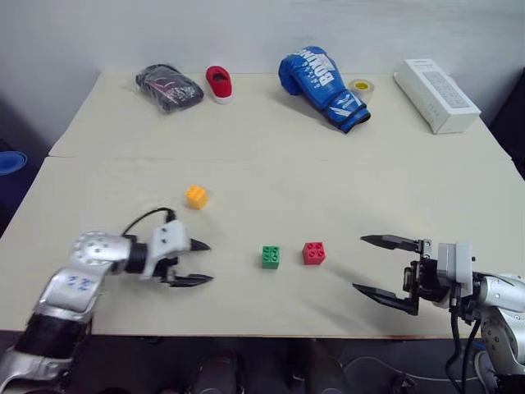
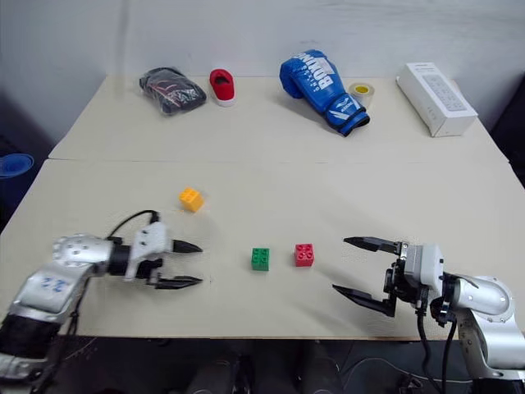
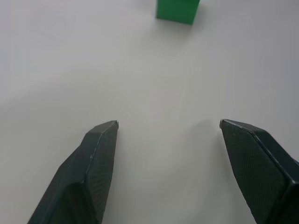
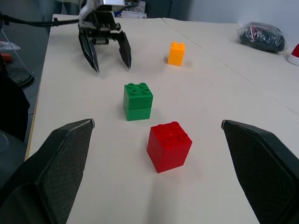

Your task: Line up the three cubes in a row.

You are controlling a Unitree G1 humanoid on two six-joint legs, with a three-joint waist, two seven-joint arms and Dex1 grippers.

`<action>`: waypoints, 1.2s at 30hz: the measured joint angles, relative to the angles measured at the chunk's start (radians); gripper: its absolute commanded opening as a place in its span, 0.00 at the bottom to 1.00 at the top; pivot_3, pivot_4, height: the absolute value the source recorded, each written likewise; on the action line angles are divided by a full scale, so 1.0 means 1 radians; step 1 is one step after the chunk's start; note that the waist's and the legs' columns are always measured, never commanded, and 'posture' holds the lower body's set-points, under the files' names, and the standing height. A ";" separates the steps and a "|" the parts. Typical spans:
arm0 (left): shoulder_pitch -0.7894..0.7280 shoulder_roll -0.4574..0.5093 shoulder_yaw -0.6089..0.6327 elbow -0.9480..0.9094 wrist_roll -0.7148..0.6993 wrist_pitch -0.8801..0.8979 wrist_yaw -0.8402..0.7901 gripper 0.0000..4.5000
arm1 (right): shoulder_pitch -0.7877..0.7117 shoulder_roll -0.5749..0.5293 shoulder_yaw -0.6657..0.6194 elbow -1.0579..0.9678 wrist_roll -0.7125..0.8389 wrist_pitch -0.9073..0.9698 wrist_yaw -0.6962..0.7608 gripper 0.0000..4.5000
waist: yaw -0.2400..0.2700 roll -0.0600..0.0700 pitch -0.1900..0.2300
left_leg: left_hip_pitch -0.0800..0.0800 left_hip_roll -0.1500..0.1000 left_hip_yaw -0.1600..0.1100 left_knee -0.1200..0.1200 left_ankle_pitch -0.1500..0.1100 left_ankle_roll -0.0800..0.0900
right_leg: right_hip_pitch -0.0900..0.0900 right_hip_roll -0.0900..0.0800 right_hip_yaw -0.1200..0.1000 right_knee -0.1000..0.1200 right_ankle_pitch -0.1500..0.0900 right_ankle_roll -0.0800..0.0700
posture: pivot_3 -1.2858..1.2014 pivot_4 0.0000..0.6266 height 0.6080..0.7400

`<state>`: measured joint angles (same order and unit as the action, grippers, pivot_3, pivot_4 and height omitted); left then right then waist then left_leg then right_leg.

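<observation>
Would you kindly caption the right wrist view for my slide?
Open right gripper facing the red cube and green cube, orange-yellow cube set apart.

Robot test lab: bare pale table against plain wall, boxing glove, tape roll.

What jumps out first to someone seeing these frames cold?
Two open black grippers, the left gripper and the right gripper, flank a green cube and a red cube sitting side by side, apart, near the table's front edge. The orange-yellow cube sits off on its own, farther back on the left. Along the far edge, a blue boxing glove stands out most.
</observation>
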<state>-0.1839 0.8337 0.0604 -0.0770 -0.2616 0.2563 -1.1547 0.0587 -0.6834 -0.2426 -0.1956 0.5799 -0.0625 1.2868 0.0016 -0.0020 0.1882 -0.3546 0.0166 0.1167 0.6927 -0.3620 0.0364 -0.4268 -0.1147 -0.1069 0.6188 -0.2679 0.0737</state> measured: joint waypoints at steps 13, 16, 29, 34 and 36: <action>0.403 -0.134 0.592 0.099 -0.222 -0.034 0.157 1.00 | -0.056 0.103 0.029 -0.005 0.032 -0.012 -0.057 1.00 | 0.009 -0.001 -0.001 | 0.001 -0.001 -0.001 -0.002 -0.003 0.000 | 0.000 -0.002 -0.001 -0.001 0.000 -0.001 | 0.52 0.24 1.00; 0.371 -0.172 0.568 -0.004 -0.269 0.027 0.221 1.00 | -0.098 0.103 0.040 0.002 0.036 -0.018 -0.045 1.00 | 0.020 -0.002 -0.001 | 0.000 -0.001 -0.001 -0.002 -0.003 -0.001 | 0.000 -0.002 0.000 -0.001 0.000 -0.001 | 0.52 0.24 1.00; -0.130 -0.306 0.160 0.030 -0.121 0.188 0.587 1.00 | -0.155 0.165 0.040 0.000 0.065 0.041 -0.177 1.00 | -0.004 -0.004 -0.002 | 0.000 0.000 0.004 -0.002 -0.002 -0.001 | -0.001 0.003 -0.001 0.002 0.000 0.000 | 0.52 0.24 1.00; -0.230 -0.342 0.112 0.217 -0.047 0.147 0.630 1.00 | -0.118 0.184 0.041 -0.014 0.036 0.018 -0.210 1.00 | -0.001 -0.004 -0.002 | 0.000 0.000 0.004 -0.002 -0.001 -0.001 | -0.001 0.003 -0.001 0.003 0.000 0.000 | 0.52 0.24 1.00; -0.265 -0.344 0.096 0.278 -0.027 0.124 0.628 0.96 | -0.103 0.184 0.039 -0.020 0.034 0.010 -0.212 1.00 | 0.001 -0.004 -0.002 | 0.000 -0.001 0.004 -0.002 -0.001 -0.001 | -0.001 0.002 -0.001 0.003 0.000 0.001 | 0.52 0.24 1.00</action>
<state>-0.4489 0.4894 0.1562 0.2012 -0.2887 0.3803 -0.5269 -0.0448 -0.4990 -0.2032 -0.2152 0.6137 -0.0522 1.0743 0.0023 -0.0060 0.1858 -0.3544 0.0161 0.1207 0.6911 -0.3634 0.0358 -0.4274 -0.1123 -0.1075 0.6214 -0.2675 0.0744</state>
